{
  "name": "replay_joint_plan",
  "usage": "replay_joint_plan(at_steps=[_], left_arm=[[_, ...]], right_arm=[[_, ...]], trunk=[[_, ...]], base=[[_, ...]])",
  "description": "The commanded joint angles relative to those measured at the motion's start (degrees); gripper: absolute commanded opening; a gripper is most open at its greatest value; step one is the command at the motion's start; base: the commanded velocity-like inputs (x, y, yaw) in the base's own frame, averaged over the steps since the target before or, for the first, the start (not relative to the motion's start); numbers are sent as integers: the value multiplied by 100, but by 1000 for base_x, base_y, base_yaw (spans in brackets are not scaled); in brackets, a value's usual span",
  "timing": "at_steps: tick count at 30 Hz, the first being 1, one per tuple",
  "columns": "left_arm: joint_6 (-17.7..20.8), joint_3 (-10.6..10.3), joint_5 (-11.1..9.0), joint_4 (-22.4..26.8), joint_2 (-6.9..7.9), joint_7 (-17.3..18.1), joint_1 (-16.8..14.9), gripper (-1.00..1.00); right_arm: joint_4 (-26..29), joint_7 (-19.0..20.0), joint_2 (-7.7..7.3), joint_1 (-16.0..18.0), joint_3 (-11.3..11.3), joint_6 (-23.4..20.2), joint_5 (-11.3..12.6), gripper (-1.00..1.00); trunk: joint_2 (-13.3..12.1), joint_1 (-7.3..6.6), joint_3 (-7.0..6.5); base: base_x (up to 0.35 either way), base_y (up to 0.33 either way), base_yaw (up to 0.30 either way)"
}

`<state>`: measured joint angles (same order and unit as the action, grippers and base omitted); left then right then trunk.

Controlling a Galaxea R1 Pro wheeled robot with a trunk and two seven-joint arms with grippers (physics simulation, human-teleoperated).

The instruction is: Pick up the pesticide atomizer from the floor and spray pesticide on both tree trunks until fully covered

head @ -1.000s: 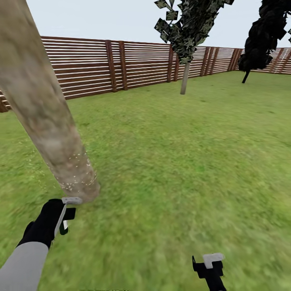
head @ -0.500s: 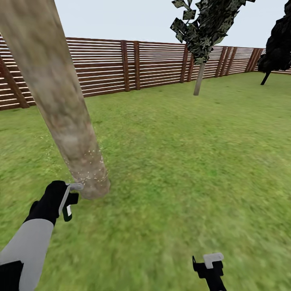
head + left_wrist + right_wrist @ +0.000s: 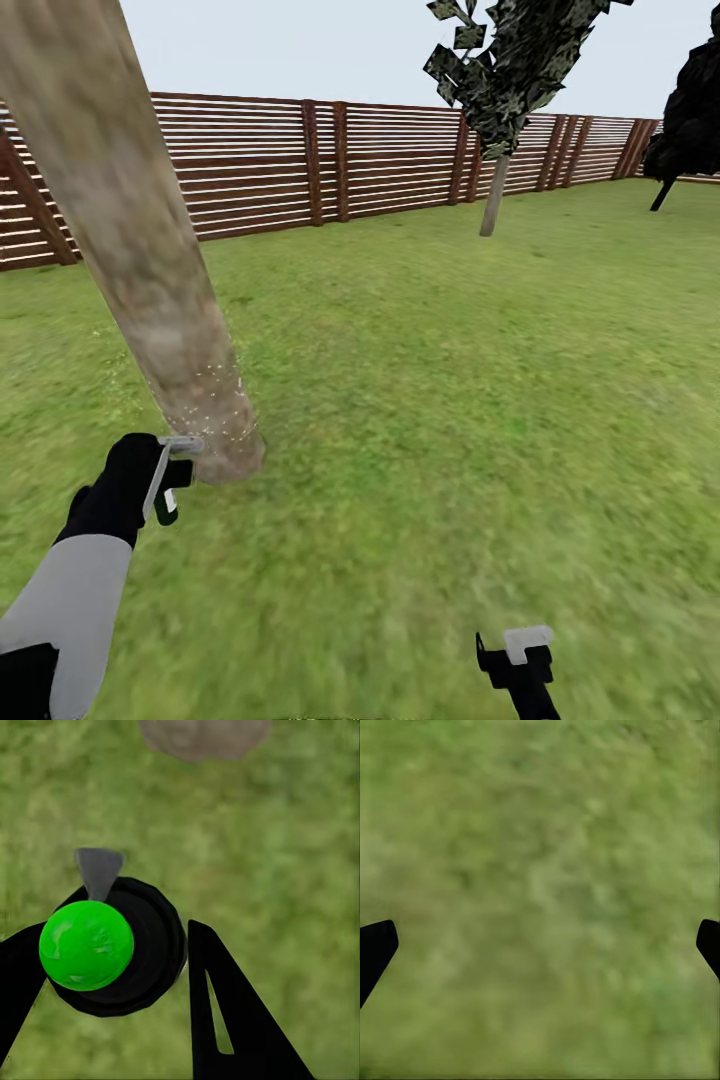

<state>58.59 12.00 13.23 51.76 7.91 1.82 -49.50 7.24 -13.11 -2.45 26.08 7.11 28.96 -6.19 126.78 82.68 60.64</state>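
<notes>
Tree trunk (image 3: 140, 250), thick and mottled grey-beige, leans through the near left of the head view and meets the lawn (image 3: 430, 400) just in front of the left arm. A scatter of pale specks rings its foot and nothing like them shows higher up, so I judge the spraying of this trunk begun but far from finished: only the lowest band looks treated. A second tree (image 3: 495, 150) with a slim pale trunk and blocky foliage stands far off to the right, near the brown slatted fence (image 3: 350, 160); whether it has had any spray cannot be made out at that distance, and I take it as still to do. A dark conifer (image 3: 690, 110) stands at the far right edge.

The pesticide atomizer (image 3: 112, 949) is off the grass and in the left gripper (image 3: 168, 475), so the pick-up is done. In the left wrist view its black body with a bright green cap sits between the two black fingers (image 3: 225, 1012), closed against it, the grey nozzle aimed at the trunk base just beyond.

The right gripper (image 3: 520, 650) hangs low at the near right, spread wide over bare grass and holding nothing.

No brand, label or writing is readable anywhere.
</notes>
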Motion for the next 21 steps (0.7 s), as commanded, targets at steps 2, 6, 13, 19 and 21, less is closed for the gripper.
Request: replay_joint_plan(at_steps=[2,6,13,19,21], left_arm=[[21,4,31,-31,35,19,-153,-100],[60,-208,25,-585,44,11,-655,-100],[65,-530,22,-2260,34,11,-1968,-100],[57,-583,22,-2232,-8,11,-1985,-100],[57,-575,22,-2239,-24,11,-1983,-100]], right_arm=[[-4,-60,-1,3,27,-4,-58,100],[-4,-60,-9,3,26,-4,-58,100],[-4,-60,-18,3,23,-4,-58,100],[-4,-60,-18,3,19,-4,-58,100],[-4,-60,-18,3,18,-4,-58,100]], trunk=[[2,-1,5],[2,-1,5],[2,-1,5],[2,-1,5],[2,-1,5]], base=[[-9,-6,266],[-1,-1,250],[0,0,26],[116,-199,0],[34,-268,0]])
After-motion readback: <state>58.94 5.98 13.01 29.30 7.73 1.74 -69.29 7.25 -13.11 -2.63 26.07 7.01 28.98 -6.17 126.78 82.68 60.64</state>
